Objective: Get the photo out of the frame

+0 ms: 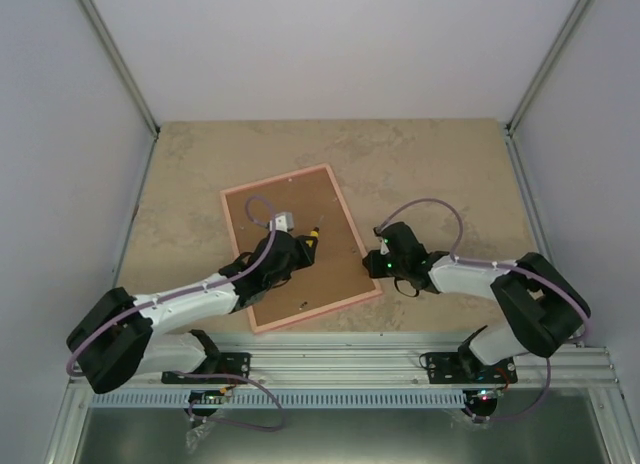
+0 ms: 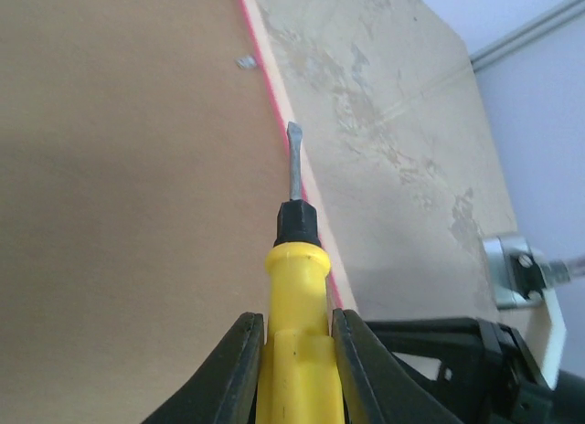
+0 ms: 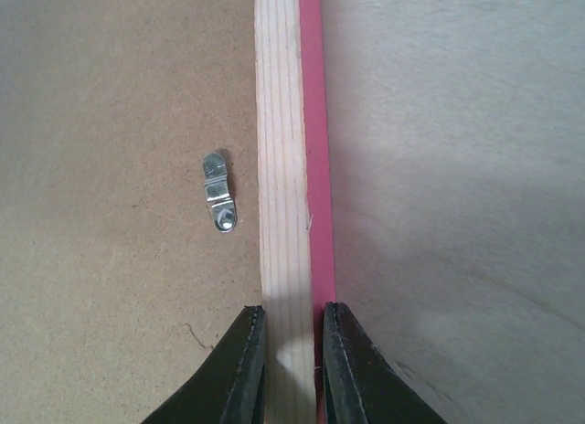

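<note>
The frame [image 1: 318, 313] lies face down mid-bench [image 1: 430, 164], its backing board [image 1: 300, 209] on, so the photo is hidden beneath. The left pincer [image 2: 297, 328] grips a yellow screwdriver [image 2: 294, 259]. The right pincer [image 3: 292, 319] clamps the frame's right rail beside a metal clip [image 3: 218, 192]. Most work remains.

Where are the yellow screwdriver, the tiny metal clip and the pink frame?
screwdriver [image 2: 294, 278], left wrist view, yellow handle.
metal clip [image 3: 218, 192], right wrist view, its middle.
frame [image 3: 315, 168], right wrist view, pink edge.
</note>
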